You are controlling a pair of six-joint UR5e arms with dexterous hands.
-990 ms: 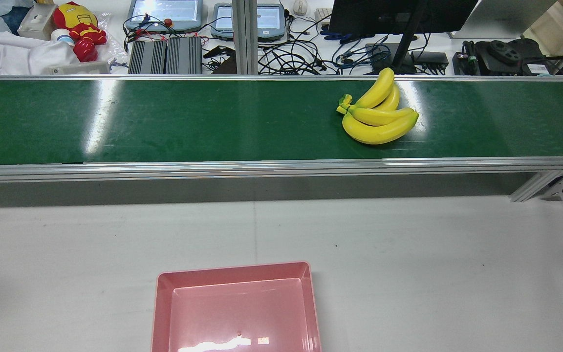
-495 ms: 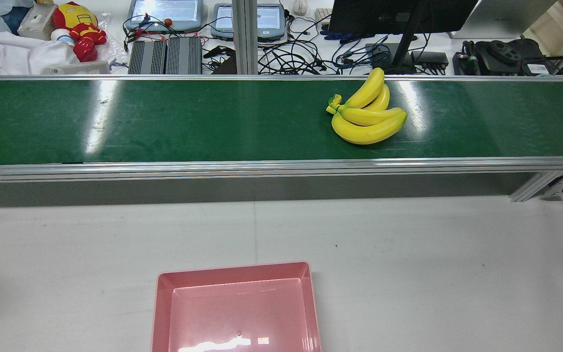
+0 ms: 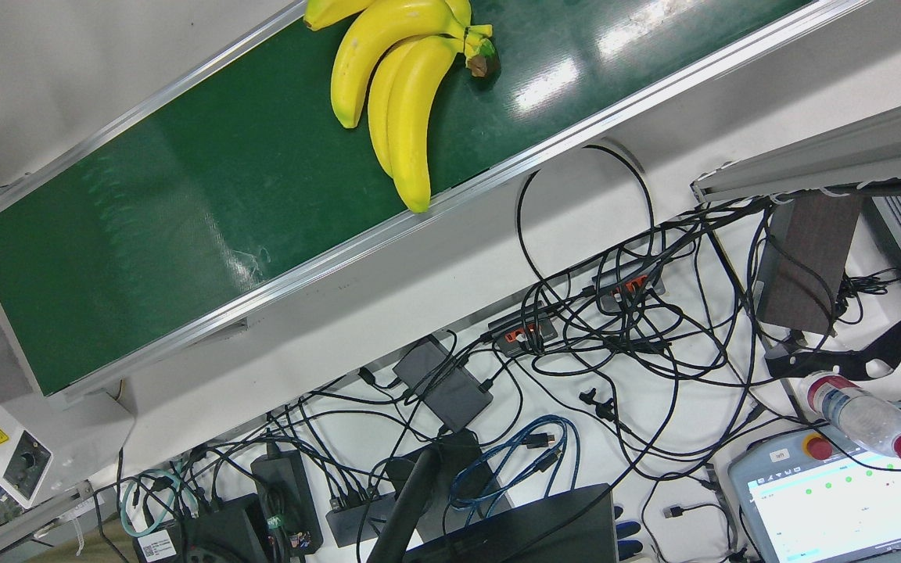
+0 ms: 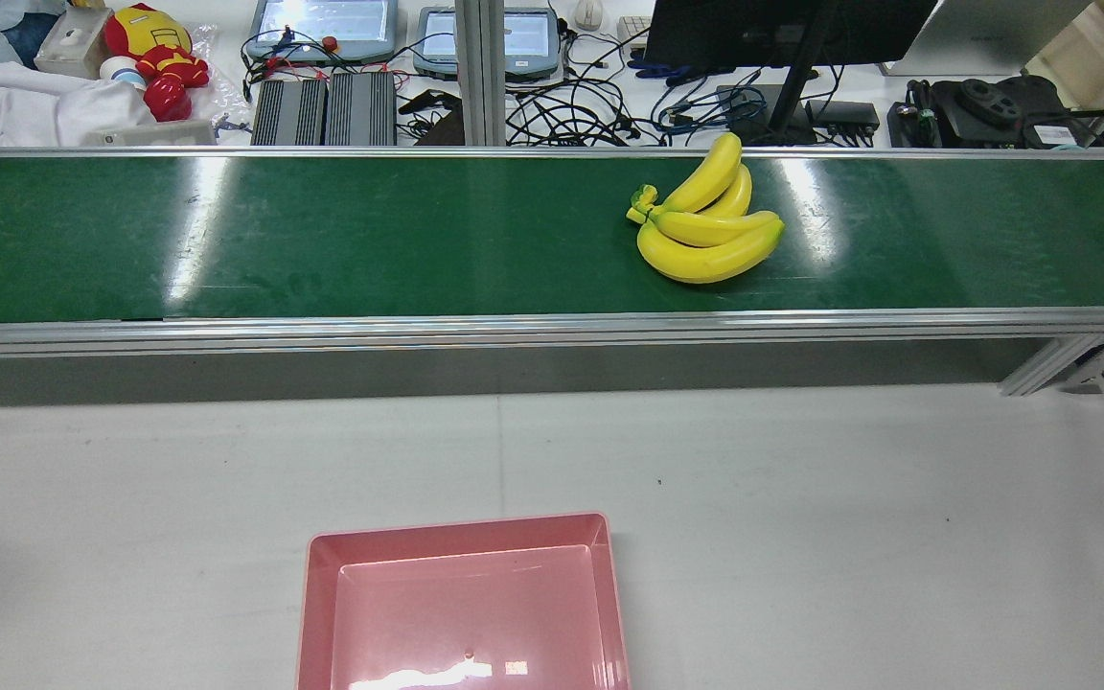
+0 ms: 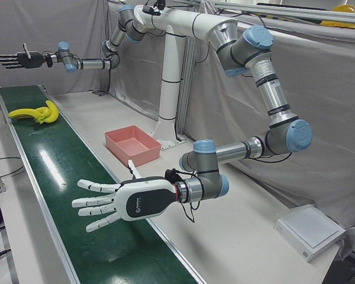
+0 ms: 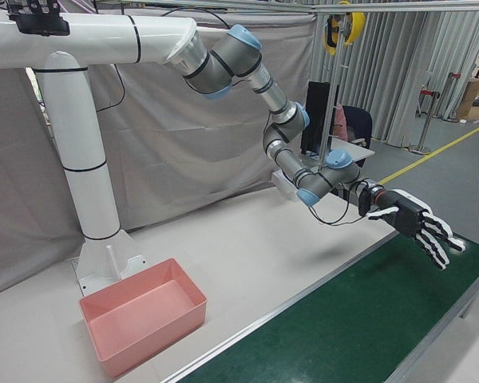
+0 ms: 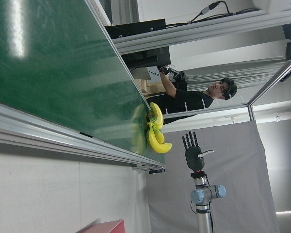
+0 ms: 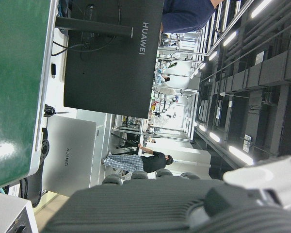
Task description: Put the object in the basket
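the bunch of bananas (image 4: 705,235) is lying on the green conveyor belt (image 4: 322,240), well apart from the empty pink basket (image 4: 461,532) on the table. the right hand (image 5: 18,60) is hovering above the belt near the bananas, fingers spread and holding nothing; the left hand (image 5: 127,204) is hanging open over the belt's other end. the risk i am seeing: if the belt is running, a late reach could be closing on air, and the curved, smooth fruit could be slipping from a shallow grasp.

One bunch of bananas (image 4: 705,235), one pink basket (image 4: 464,537), one green belt (image 4: 322,240) and two robot hands (image 5: 121,202) (image 6: 415,226).
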